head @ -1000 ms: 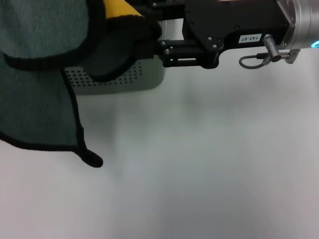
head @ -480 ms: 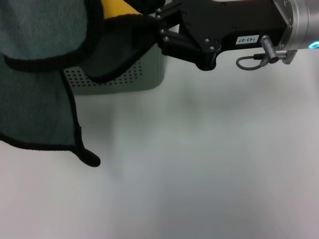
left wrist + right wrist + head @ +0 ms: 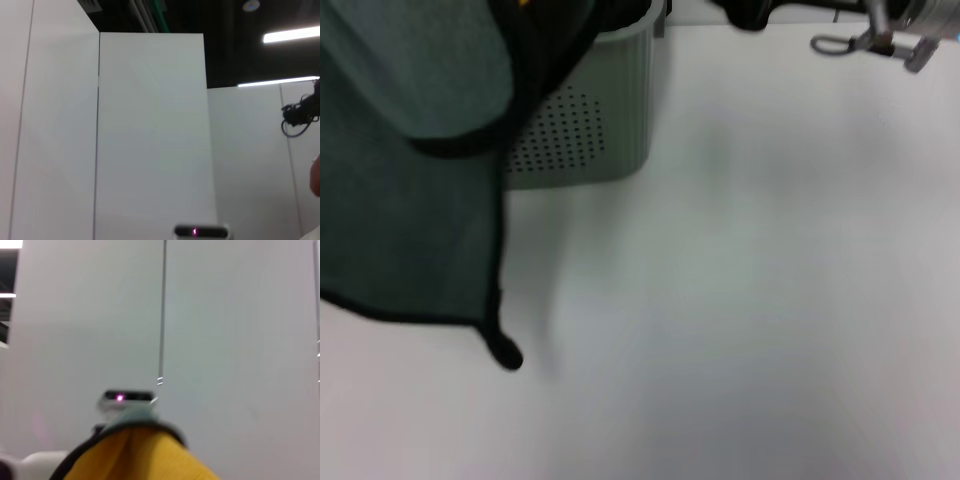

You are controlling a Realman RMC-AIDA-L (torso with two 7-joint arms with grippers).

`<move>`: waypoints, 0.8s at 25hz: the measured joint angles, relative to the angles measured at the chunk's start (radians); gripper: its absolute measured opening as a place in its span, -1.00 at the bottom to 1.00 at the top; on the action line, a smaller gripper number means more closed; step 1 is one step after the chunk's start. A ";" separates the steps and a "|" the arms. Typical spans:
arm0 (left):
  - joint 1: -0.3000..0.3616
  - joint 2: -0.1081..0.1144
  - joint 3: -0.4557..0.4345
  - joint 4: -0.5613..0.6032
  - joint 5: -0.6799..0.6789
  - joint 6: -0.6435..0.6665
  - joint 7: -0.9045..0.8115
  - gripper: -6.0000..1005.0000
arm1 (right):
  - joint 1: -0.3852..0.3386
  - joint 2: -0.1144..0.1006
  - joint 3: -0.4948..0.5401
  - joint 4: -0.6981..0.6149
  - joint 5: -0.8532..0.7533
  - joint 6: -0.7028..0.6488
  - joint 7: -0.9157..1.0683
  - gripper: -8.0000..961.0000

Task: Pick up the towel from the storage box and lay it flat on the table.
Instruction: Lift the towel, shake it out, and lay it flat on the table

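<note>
The towel point(image 3: 410, 200), dark grey-green with black edging, hangs in the air at the left of the head view. It covers the left part of the storage box point(image 3: 590, 130), and its lower corner loop point(image 3: 505, 352) dangles just over the table point(image 3: 750, 300). Only the black end of my right arm point(image 3: 750, 10) shows at the top edge, and its fingers are out of frame. The right wrist view shows the towel's yellow reverse point(image 3: 135, 455) bunched right in front of the camera, as if held. My left gripper is not visible.
The white tabletop stretches to the right of and in front of the box. A grey cable loop point(image 3: 840, 42) hangs from the right arm at the top right. The left wrist view shows mostly white wall panels point(image 3: 150, 140) and the dark ceiling.
My right arm has risen almost out of the top of the head view, taking the towel's upper fold with it. The towel now hangs a little lower in the view and covers more of the left side of the box's front.
</note>
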 joint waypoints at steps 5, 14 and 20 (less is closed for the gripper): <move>0.068 -0.065 -0.049 -0.016 0.096 -0.004 0.115 -0.89 | -0.026 0.000 -0.035 -0.184 0.011 0.143 0.030 -0.97; 0.126 -0.155 -0.157 -0.101 0.349 -0.005 0.286 -0.42 | 0.001 -0.010 -0.073 -0.419 -0.015 0.331 0.064 -0.97; 0.123 -0.181 -0.259 -0.136 0.331 -0.010 0.306 -0.07 | -0.031 -0.009 -0.070 -0.565 -0.079 0.339 0.111 -0.97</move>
